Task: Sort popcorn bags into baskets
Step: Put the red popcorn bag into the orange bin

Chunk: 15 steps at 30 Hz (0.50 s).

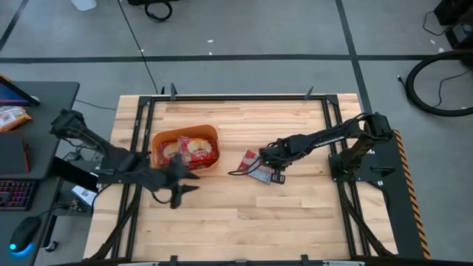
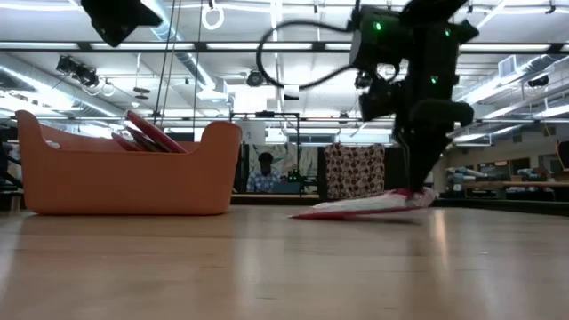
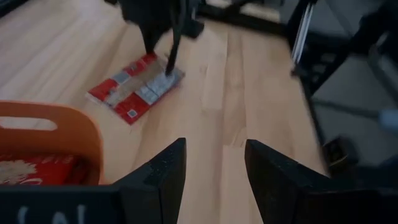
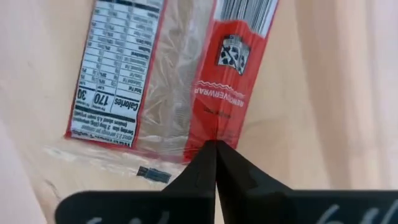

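Your right gripper [image 1: 272, 171] is down on the flat, glossy red-and-white plastic popcorn bag [image 1: 256, 165] lying on the pale wood-plank table [image 1: 295, 214] right of centre. Its dark fingers [image 4: 214, 165] meet in a point, pinched on the bag's crinkly edge. Left of it, well apart, sits the rounded orange plastic tub [image 1: 158, 141], with more red packets [image 1: 194, 150] leaning inside. Your left gripper [image 1: 179, 185] hovers just near of the tub, its blocky black fingers [image 3: 166, 174] spread apart, holding nothing.
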Each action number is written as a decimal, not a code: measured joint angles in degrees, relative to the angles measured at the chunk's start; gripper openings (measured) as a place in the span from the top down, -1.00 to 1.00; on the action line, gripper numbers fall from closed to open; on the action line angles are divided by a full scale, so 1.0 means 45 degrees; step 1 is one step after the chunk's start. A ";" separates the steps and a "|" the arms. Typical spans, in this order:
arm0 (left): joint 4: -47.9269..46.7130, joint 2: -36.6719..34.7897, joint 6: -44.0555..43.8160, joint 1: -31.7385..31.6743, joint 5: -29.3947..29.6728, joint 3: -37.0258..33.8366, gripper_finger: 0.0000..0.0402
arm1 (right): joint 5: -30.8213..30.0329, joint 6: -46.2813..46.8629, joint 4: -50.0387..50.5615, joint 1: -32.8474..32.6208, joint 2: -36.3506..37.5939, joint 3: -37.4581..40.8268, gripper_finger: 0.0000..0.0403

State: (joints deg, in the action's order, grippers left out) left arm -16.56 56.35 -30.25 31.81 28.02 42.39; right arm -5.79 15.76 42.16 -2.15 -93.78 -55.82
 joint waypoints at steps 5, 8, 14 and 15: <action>0.0991 0.1729 0.0884 -0.0005 -0.0240 -0.0005 0.16 | -0.0767 -0.0210 0.1371 -0.0331 0.0009 -0.1332 0.95; 0.1603 0.2650 0.1966 -0.0005 -0.0221 -0.0005 0.16 | -0.0906 -0.0212 0.1891 -0.0485 0.0009 -0.2098 0.96; 0.2501 0.3962 0.2453 -0.0005 -0.0211 -0.0004 0.16 | -0.0913 -0.0425 0.1799 -0.0666 0.0029 -0.2562 0.92; 0.2524 0.4086 0.2434 -0.0005 -0.0215 -0.0002 0.16 | -0.0984 -0.0435 0.1784 -0.0670 0.0029 -0.2562 0.88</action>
State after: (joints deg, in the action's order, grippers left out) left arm -5.21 74.74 -19.30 31.79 27.06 42.38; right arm -10.22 13.81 50.19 -5.17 -93.65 -67.35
